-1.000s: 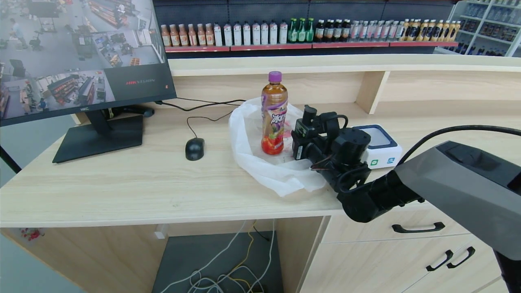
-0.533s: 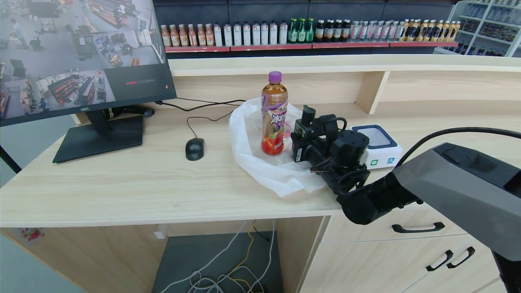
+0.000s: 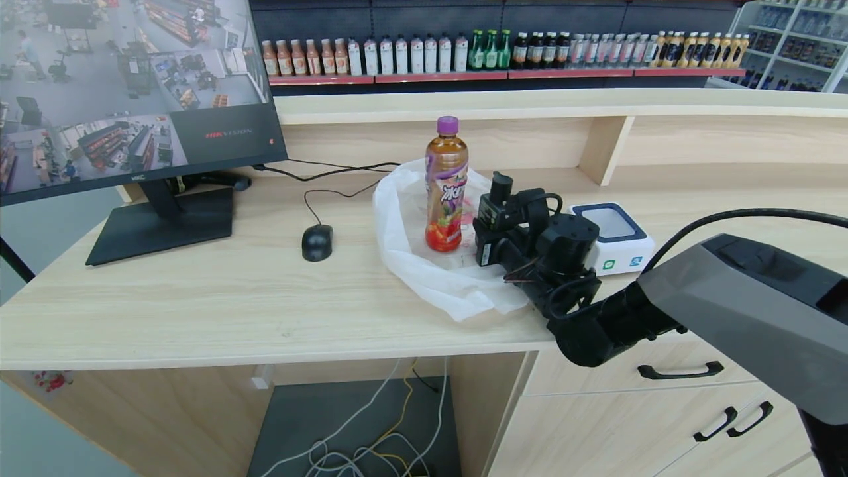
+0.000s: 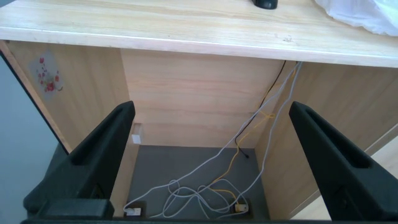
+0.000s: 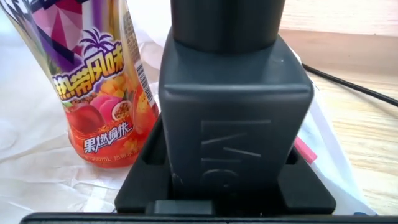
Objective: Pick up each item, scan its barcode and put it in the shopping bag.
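White plastic film first, head view: the shopping bag (image 3: 411, 265) lies spread and creased on the counter (image 3: 199, 298). The bottle (image 3: 446, 185) stands upright on it; I cannot tell whether it is inside the mouth or merely on top. My right gripper (image 3: 487, 232) sits low, between the bottle's base and the white scanner box (image 3: 613, 235). It is partly open. Judged risk: a nudge there tips a tall bottle on slack film, or snagged film drags bag and bottle together. The scanner box crowds any swing of my right arm that way. Mouse (image 3: 317, 242) and monitor (image 3: 126, 86) stand well apart to the left.

Left wrist view: my left gripper (image 4: 211, 112) hangs spread wide and empty in front of the counter edge, facing loose cables (image 4: 205, 186). Lowered carelessly, it could strike that edge.

Right wrist view: bottle label close, what looks like a barcode strip (image 5: 142, 87) along its side, film underneath. A dark cable (image 5: 348, 84) crosses the counter behind.
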